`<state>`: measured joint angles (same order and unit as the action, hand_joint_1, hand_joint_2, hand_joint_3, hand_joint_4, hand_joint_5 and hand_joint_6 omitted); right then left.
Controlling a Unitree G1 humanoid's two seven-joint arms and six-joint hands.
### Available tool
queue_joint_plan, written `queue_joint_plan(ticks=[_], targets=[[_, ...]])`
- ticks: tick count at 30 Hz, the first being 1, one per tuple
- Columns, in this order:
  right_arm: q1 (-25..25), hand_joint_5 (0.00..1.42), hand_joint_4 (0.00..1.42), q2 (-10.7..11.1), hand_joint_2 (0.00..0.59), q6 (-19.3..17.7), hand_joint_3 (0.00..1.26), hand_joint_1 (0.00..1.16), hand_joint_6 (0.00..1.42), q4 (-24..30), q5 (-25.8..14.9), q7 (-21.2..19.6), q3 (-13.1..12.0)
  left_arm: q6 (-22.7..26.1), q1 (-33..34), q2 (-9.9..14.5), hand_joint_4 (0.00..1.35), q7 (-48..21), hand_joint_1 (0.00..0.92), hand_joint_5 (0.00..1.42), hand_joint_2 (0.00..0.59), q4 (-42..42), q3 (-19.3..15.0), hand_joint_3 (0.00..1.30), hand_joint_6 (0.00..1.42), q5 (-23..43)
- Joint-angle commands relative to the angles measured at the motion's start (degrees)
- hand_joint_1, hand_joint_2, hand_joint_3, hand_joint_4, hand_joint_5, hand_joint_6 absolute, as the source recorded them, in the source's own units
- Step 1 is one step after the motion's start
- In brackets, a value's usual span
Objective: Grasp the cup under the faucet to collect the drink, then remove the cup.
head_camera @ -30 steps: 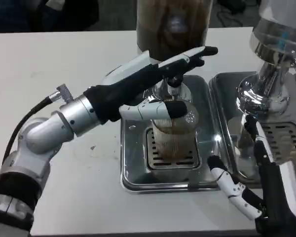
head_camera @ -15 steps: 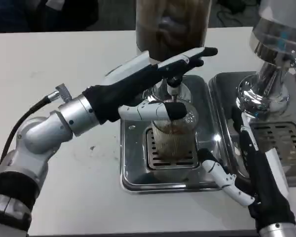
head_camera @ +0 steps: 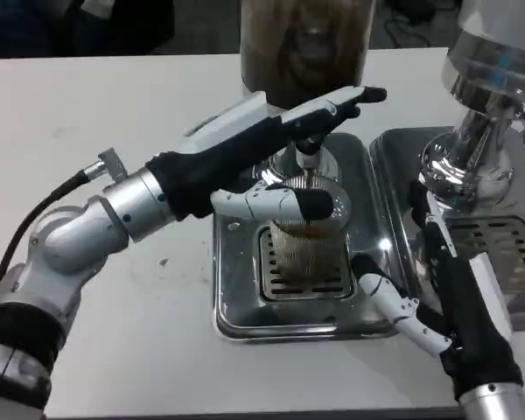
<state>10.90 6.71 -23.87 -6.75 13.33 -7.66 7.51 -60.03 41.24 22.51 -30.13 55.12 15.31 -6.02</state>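
Note:
A ribbed clear cup [head_camera: 308,249] with brown drink in it stands on the grate of the steel drip tray [head_camera: 236,297], right under the faucet [head_camera: 306,162] of the brown drink dispenser [head_camera: 304,44]. My left hand [head_camera: 262,140] reaches in from the left with its long fingers stretched flat over the faucet's top. Its thumb lies across the cup's rim, and it holds nothing. To the right of the cup my right hand [head_camera: 437,280] stands on edge, fingers apart, thumb pointing at the cup's base, a small gap between them.
A second chrome dispenser [head_camera: 486,131] stands at the right on its own steel tray [head_camera: 507,236], close behind my right hand. White table stretches out to the left and along the front edge.
My right hand has moved a little closer to the cup's right side. The left hand has stayed over the faucet.

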Motion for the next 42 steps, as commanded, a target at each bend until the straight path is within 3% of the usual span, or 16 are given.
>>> queue_joint_plan(ticks=[1,27,42], targets=[[-0.88,0.0,0.0,-0.48,0.24,0.47,0.0,0.49,0.0,-0.31,-0.39,0.67,-0.33,0.18,-1.71,0.95,0.0,-2.11,0.0,0.09,0.058,1.07,3.72,0.08,0.06,-6.4],[-4.6,0.0,0.0,-2.08,0.246,1.34,0.0,0.48,0.0,-3.9,-0.11,2.89,0.62,0.13,-1.94,2.34,0.0,-0.69,0.0,0.09,0.058,1.19,4.45,0.08,0.06,-6.31],[-8.12,0.0,0.0,-3.25,0.255,0.57,0.0,0.47,0.0,-8.7,-1.48,4.13,0.61,0.66,-2.22,2.67,0.0,-0.77,0.0,0.1,0.062,1.02,3.88,0.08,0.06,-5.43]])
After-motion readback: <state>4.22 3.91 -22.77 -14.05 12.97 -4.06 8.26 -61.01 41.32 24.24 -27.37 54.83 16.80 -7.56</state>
